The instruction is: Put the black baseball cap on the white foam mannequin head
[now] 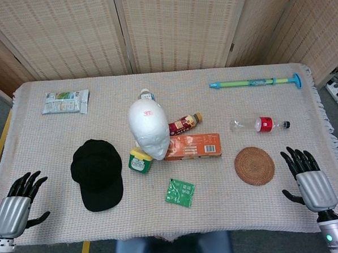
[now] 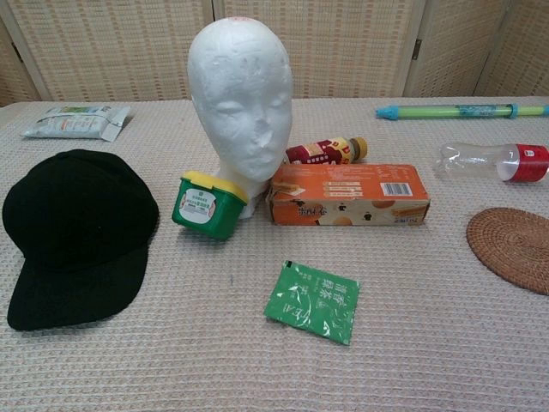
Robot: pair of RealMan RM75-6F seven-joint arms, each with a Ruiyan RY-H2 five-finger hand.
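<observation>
The black baseball cap lies flat on the table left of centre, its brim toward the front edge. The white foam mannequin head stands upright in the middle, bare, facing the front. My left hand is raised over the front left corner, fingers spread and empty, well left of the cap. My right hand is raised over the front right corner, likewise spread with nothing in it. Neither hand shows in the chest view.
A green tub and an orange box crowd the mannequin's base, with a small bottle behind. A green sachet, woven coaster, plastic bottle, long green toy and wipes pack are spread around.
</observation>
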